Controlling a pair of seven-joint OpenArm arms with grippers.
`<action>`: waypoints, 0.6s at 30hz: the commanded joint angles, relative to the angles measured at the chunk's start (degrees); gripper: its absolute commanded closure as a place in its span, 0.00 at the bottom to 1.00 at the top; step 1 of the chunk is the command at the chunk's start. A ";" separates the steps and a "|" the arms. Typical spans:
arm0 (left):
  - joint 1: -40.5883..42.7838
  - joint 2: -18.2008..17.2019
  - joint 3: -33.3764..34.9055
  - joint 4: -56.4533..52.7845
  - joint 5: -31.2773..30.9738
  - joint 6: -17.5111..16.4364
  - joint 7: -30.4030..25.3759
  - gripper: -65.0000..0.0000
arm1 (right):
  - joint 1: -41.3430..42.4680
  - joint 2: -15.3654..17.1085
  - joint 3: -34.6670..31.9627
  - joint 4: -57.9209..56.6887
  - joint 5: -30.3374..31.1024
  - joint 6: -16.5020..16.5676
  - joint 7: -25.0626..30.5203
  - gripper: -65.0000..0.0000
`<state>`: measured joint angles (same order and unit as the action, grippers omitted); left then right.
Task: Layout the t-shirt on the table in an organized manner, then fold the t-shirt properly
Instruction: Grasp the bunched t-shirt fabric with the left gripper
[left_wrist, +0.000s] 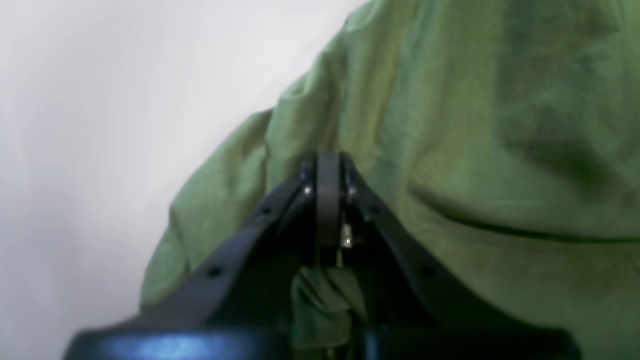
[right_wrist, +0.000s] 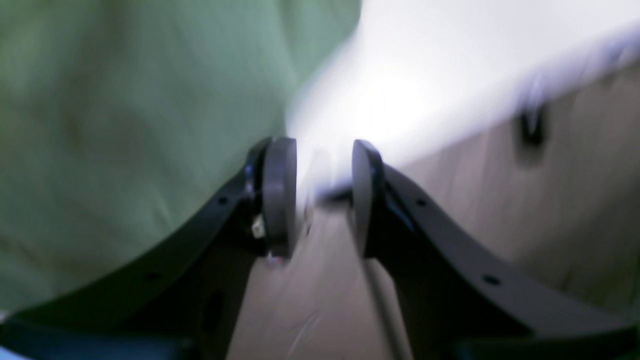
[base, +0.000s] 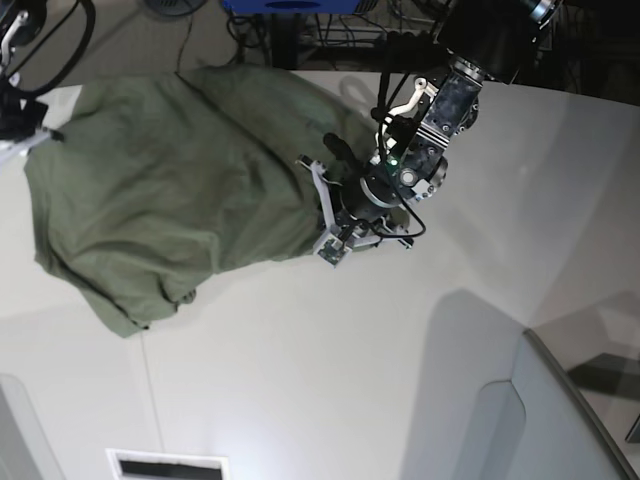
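Note:
The olive-green t-shirt (base: 170, 190) lies crumpled and partly spread on the back left of the white table (base: 300, 380). My left gripper (base: 338, 165) sits at the shirt's right edge. In the left wrist view the left gripper (left_wrist: 327, 160) is shut, with a bunch of t-shirt (left_wrist: 450, 125) cloth pinched between its fingers. My right gripper (right_wrist: 322, 150) is open with nothing between its pads. It hovers beside the t-shirt (right_wrist: 125, 125), near the table (right_wrist: 425, 60) edge. In the base view it is almost wholly cut off at the far left.
A grey raised panel (base: 560, 420) stands at the front right of the table. A dark slot (base: 165, 465) sits near the front edge. Cables and equipment (base: 290, 20) lie beyond the curved far edge. The right wrist view shows brownish floor (right_wrist: 575, 190) past the table edge.

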<state>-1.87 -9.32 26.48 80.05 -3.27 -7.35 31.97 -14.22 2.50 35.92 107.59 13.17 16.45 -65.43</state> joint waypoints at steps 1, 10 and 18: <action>-0.72 0.14 -0.15 1.05 -0.20 0.89 -1.24 1.00 | 1.51 1.59 -1.50 -1.96 0.24 1.00 2.18 0.72; 0.15 -1.54 -0.06 0.96 -0.20 5.99 -1.24 1.00 | 14.35 6.60 -8.80 -31.06 -0.03 1.71 4.81 1.00; -2.48 -0.74 0.29 -3.70 -0.20 5.99 -1.24 1.00 | 22.70 9.41 -10.47 -50.40 -0.11 1.71 14.66 1.00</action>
<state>-3.07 -10.28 27.00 75.42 -3.51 -1.74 31.66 8.71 12.03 25.63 56.95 14.72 18.81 -50.63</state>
